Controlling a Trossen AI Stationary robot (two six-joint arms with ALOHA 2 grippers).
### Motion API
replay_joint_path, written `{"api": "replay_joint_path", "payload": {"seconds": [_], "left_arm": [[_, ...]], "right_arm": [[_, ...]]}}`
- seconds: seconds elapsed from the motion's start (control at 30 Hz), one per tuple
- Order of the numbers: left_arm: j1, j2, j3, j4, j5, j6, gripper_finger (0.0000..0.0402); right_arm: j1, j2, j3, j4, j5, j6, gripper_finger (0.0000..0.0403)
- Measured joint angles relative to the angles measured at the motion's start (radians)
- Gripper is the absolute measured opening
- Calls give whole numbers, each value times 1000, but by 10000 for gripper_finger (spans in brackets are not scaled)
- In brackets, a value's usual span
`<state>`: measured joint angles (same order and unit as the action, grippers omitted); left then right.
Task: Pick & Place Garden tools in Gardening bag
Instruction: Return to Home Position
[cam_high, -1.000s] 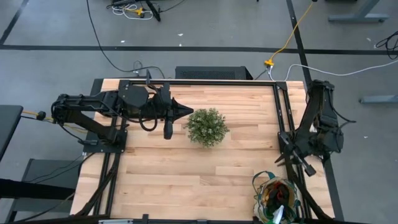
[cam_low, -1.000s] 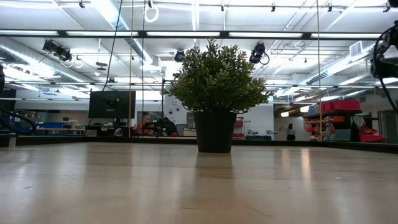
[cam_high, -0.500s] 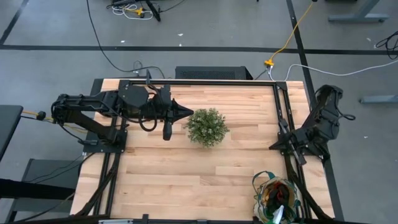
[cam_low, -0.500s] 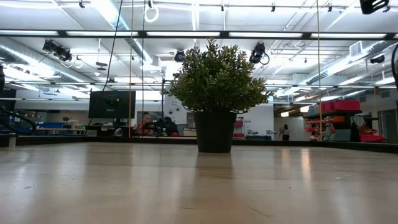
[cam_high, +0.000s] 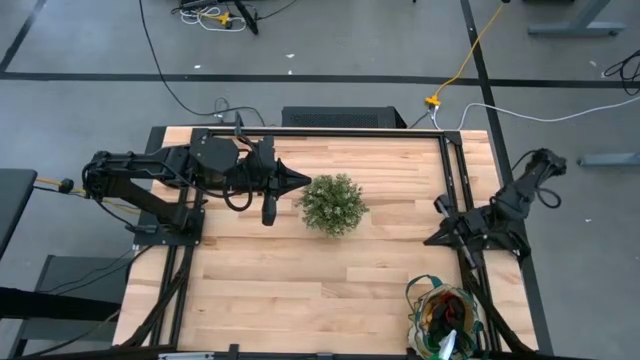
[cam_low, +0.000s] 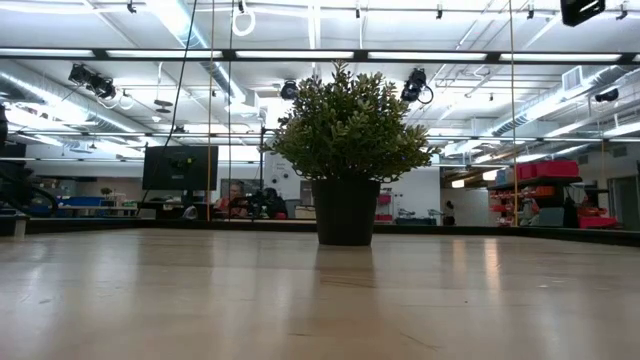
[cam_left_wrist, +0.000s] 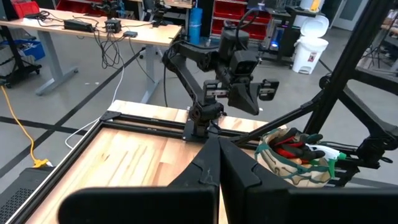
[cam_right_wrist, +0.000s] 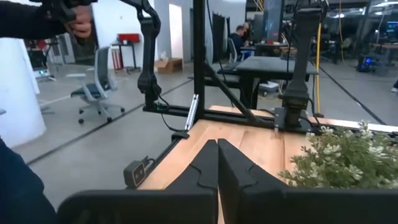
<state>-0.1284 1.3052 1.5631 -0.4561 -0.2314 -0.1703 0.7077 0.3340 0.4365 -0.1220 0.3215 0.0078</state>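
High view: the left gripper (cam_high: 292, 180) hovers just at 9 o'clock of the plant (cam_high: 333, 204). The right arm (cam_high: 520, 190) is folded at the 3 o'clock edge of the table (cam_high: 300, 280). The gardening bag (cam_high: 411, 312) sits at the 5 o'clock corner, garden tools (cam_high: 445, 318) inside.

Low view: the plant stands mid-table.

Left wrist view: the left fingers (cam_left_wrist: 205, 163) are pressed together, empty.

Right wrist view: the right gripper (cam_right_wrist: 217, 144) is likewise closed on nothing.

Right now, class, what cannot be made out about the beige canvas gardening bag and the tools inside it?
Beige canvas gardening bag: cut off by the high view's bottom edge; absent from the low view.
Wooden-handled tools: high view too small; in the left wrist view red gloves and a spray bottle cover them.
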Motion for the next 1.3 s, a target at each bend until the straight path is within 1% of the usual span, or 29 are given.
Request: {"api": "replay_joint_path", "payload": {"seconds": [0.13,0.33,0.43,0.57,0.73,0.93,1.13,1.3], "left_arm": [[1,0,0,0,0,1,2],[1,0,0,-1,0,2,2],[1,0,0,-2,0,2,2],[1,-4,0,-13,1,2,2],[1,-12,2,-25,1,1,2],[1,-24,2,-31,0,0,2],[1,-33,1,-33,0,0,2],[1,-32,1,-41,0,0,2]], "right_arm": [[-89,0,-53,81,-97,-5,0],[-220,0,-92,99,-227,-21,0],[-278,0,-116,141,-288,-27,0],[-331,-2,-156,160,-360,-26,0],[-361,-3,-211,217,-429,-27,0],[-380,-27,-271,218,-434,-52,0],[-398,-80,-348,306,-428,-49,0],[-432,-108,-379,309,-437,-52,0]]}}
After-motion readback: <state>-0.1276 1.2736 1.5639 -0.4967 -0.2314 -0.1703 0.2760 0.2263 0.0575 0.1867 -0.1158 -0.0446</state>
